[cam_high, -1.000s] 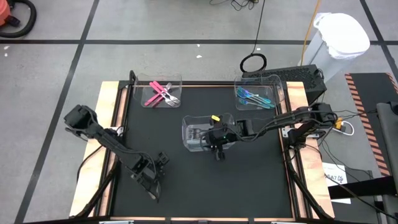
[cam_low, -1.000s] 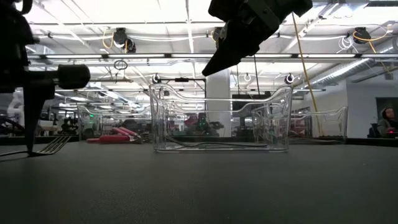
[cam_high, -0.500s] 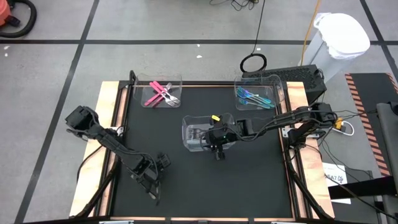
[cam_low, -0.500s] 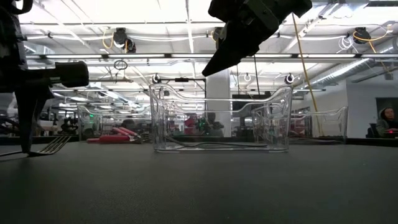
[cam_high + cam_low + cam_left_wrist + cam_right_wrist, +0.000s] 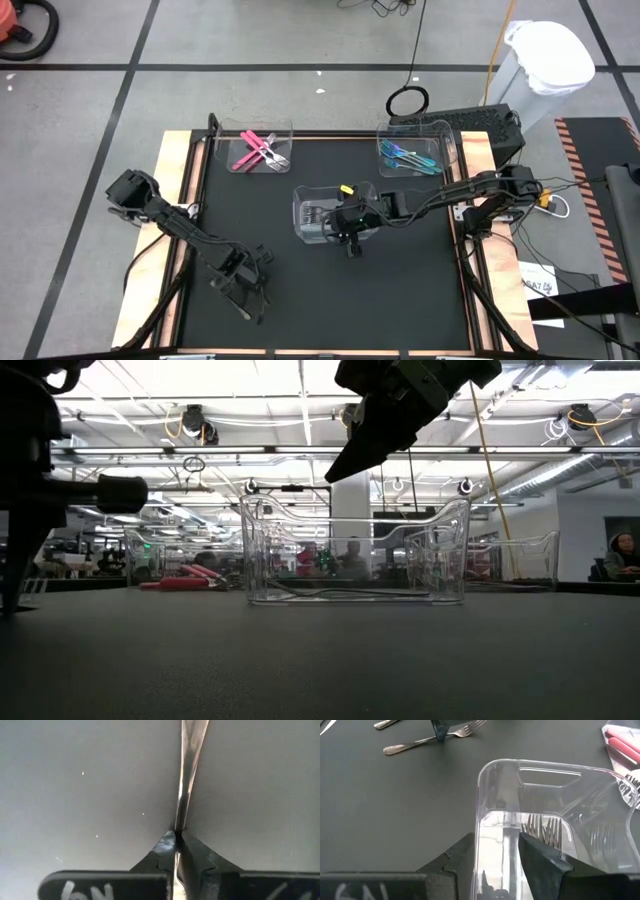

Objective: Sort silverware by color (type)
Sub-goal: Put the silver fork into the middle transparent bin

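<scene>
— Black mat over the table (image 5: pixel 400 295), three clear bins on it. Where to find the pink pieces (image 5: pixel 258 151)?

— Up at eleven o'clock, piled in the far-left bin (image 5: pixel 285 128). Blue-teal pieces (image 5: pixel 405 156) likewise at one o'clock, in the far-right bin (image 5: pixel 441 132).

— And the plain metal?

— Mostly in the middle bin (image 5: pixel 300 195) near the table's centre: grey forks (image 5: pixel 318 213) lying flat on its floor, tines visible through the clear wall from the right wrist.

— Any loose on the mat?

— Yes, down at seven o'clock. One grey fork (image 5: pixel 410 744) flat on the mat, with a second grey piece (image 5: pixel 385 724) near it. Cannot tell whether that one is a fork or a spoon.

— Left end effector (image 5: pixel 177 836)?

— Low at seven o'clock, down at the mat, pinched tight on the grey fork. Fingers nearly meeting, thin metal running out from between them.

— Right end effector (image 5: pixel 352 243)?

— Hovering above the middle bin's five o'clock corner, well clear of the rim in the low view. Fingers spread wide and gripping nothing, the bin's corner showing between them from the right wrist.
</scene>
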`<action>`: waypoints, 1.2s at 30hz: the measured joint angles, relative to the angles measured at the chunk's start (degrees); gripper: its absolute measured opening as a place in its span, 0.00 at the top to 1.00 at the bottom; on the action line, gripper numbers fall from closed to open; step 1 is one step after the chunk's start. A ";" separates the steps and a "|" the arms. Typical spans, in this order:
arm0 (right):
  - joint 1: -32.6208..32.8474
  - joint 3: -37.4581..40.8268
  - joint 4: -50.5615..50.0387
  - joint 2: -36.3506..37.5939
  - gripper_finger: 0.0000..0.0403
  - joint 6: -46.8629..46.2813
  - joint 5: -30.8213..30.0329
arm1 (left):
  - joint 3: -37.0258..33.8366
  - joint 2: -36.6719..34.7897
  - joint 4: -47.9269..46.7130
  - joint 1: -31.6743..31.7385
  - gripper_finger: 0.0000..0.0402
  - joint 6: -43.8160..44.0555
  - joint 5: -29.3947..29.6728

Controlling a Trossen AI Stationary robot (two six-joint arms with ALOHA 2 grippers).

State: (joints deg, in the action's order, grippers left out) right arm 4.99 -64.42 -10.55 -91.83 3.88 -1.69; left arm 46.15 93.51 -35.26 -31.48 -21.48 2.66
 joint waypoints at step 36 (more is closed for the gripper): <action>17.36 0.04 25.03 -0.02 0.63 39.58 -17.90 | 2.89 -28.98 8.82 1.51 1.00 42.59 0.86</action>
State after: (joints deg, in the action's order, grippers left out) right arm 22.36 -64.38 14.48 -91.85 43.46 -19.59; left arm 49.04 64.53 -26.43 -29.98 21.11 3.53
